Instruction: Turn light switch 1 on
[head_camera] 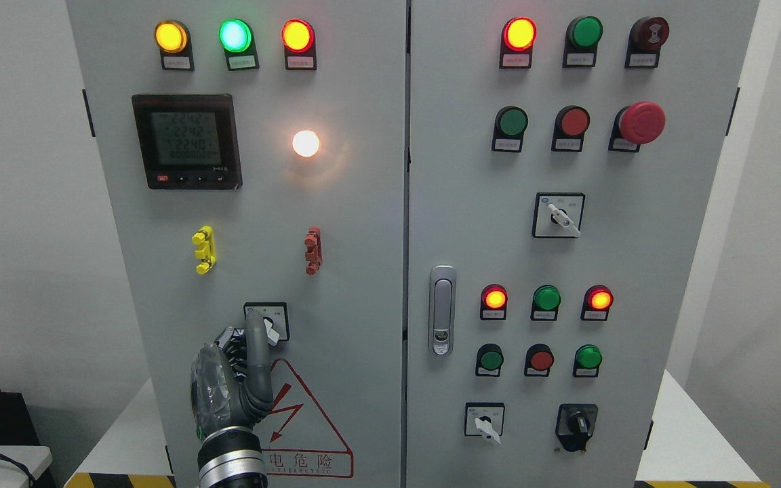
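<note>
- Light switch 1, judged to be the small white-handled rotary selector on its black-framed square plate [267,321], sits low on the left door of the grey metal control cabinet [356,271], just above the red triangular electric-hazard sign [309,434].
- Its white handle points down and to the right, so its long axis runs diagonally across the plate.
- Left hand [241,366], grey and black with a clear cover on its back, rises from the bottom edge left of the middle; one long finger [255,339] is stretched upward with its tip at the plate's left edge, touching or just beside the knob. The other fingers look curled in; the hand holds nothing.
- Switch lies directly above and slightly right of the hand, so the left hand is the nearer one. No right hand shows.
- A round white lamp [306,143] higher on the same door glows already, so the turn may be done or nearly so.
- No containers appear.
</note>
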### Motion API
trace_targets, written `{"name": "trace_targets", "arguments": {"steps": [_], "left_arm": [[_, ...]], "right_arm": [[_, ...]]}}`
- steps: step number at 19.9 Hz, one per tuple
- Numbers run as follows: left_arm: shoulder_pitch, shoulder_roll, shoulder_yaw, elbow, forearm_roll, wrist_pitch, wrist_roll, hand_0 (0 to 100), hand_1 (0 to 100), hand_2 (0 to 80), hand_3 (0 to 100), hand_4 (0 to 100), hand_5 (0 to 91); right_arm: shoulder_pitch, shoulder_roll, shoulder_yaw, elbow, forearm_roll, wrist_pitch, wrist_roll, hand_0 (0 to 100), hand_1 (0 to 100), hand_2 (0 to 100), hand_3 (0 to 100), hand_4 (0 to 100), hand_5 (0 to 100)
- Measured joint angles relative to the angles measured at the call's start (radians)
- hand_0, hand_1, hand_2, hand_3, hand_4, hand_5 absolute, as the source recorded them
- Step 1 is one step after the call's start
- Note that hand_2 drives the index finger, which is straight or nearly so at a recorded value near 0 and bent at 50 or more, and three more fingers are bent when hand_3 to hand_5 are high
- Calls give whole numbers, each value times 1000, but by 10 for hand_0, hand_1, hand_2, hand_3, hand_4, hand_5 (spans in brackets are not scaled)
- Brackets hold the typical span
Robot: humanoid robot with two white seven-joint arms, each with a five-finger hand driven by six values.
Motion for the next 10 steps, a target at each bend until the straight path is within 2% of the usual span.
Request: {"name": "trace_targets", "arguments": {"steps": [10], "left_arm": [[22, 0, 1, -9, 0, -19, 1, 110, 34, 586, 851, 878, 787]], "right_arm": [[0, 0, 0, 0, 0, 0, 0, 120, 389, 0, 0, 0, 0]]}}
